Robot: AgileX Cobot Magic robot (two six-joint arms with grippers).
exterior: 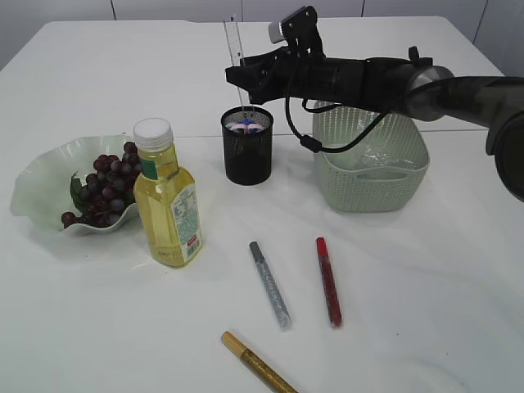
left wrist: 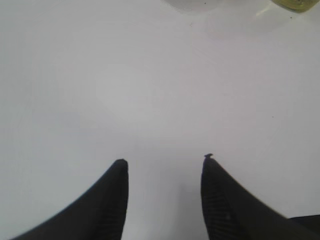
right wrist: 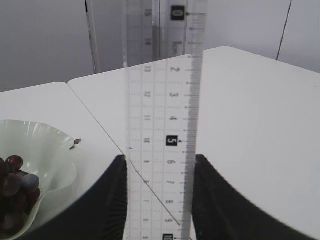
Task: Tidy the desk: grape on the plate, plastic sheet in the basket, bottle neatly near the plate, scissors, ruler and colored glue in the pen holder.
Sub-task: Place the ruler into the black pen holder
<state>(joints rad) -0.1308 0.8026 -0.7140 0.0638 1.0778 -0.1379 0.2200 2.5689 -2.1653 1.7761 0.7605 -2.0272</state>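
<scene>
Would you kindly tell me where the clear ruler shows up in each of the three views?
Exterior view: the ruler stands upright at top centre, held in the right end effector above the pen holder.
Left wrist view: not in it; mostly bare table.
Right wrist view: it runs up the middle, clamped between the fingers.
Shared landmark: the plate of grapes, left in the exterior view and lower left in the right wrist view.

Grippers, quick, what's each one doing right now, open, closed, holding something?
Left gripper: open, holding nothing, over the bare table.
Right gripper: closed on the clear ruler, above the pen holder.
</scene>
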